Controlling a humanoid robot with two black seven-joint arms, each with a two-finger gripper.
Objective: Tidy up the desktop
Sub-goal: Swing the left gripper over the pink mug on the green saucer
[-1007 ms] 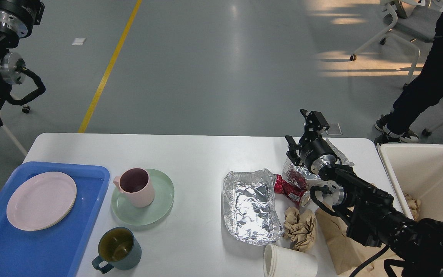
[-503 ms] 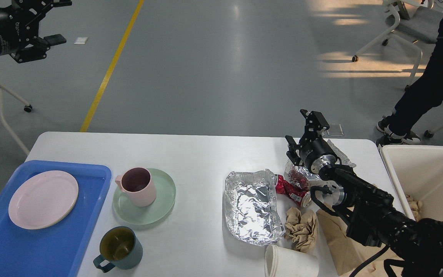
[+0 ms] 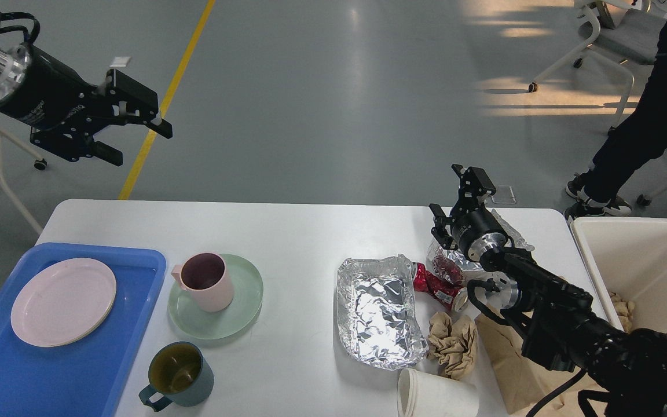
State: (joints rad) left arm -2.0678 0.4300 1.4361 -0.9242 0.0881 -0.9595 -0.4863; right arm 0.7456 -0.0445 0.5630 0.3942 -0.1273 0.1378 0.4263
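The left gripper hangs with fingers spread and empty, high above the floor beyond the large white matte desktop, while the right gripper, also spread and empty, hovers over the crinkled clear wrapper near the far right edge. A descent there risks snagging the flimsy film and dragging the crushed red can against the dented silver foil tray. Crumpled brown paper and stacked white paper cups lie nearby, light enough to scatter.

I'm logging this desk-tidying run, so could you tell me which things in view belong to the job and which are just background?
Part of the job:
desktop
pink mug on green plate
dark mug
foil tray
crushed red can
crumpled brown paper
paper cups
blue tray
white bin

Just background:
chair
person's legs
yellow floor line
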